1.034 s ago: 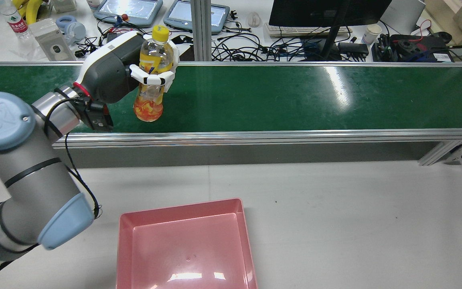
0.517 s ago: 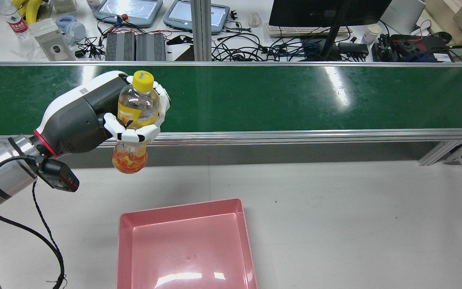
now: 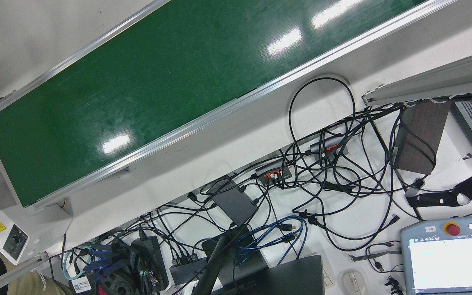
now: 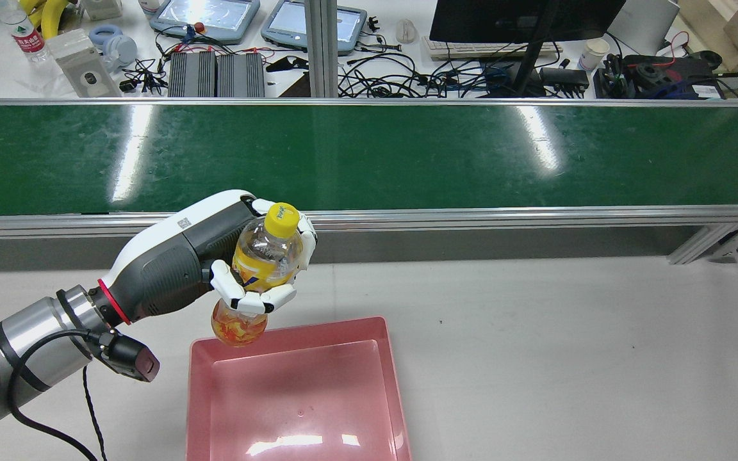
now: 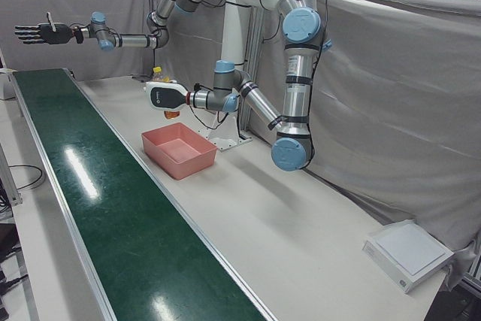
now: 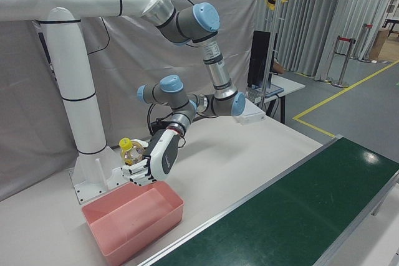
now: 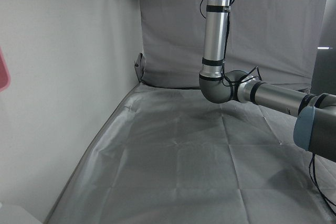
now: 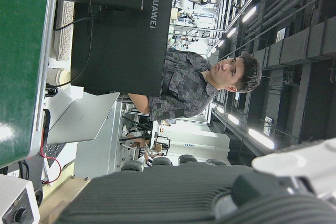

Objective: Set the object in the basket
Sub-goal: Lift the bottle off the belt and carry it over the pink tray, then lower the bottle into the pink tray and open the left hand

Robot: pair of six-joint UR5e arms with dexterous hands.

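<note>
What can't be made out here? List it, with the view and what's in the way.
- Bottle label: rear view, too small, and crossed by the left hand's fingers.
- Bottle base against the pink basket's rim, touching or above: no view settles it.
- Basket's near edge: rear view, cut off by the frame.
- Right hand: left-front view, open but too small for detail.
- Front view: shows no arm, bottle or basket.

Evenly bright from overhead; white glare streaks on the green conveyor belt (image 4: 407,153), sheen in the pink basket (image 4: 298,442); sharp but for the blurred right hand close up in its own view.
</note>
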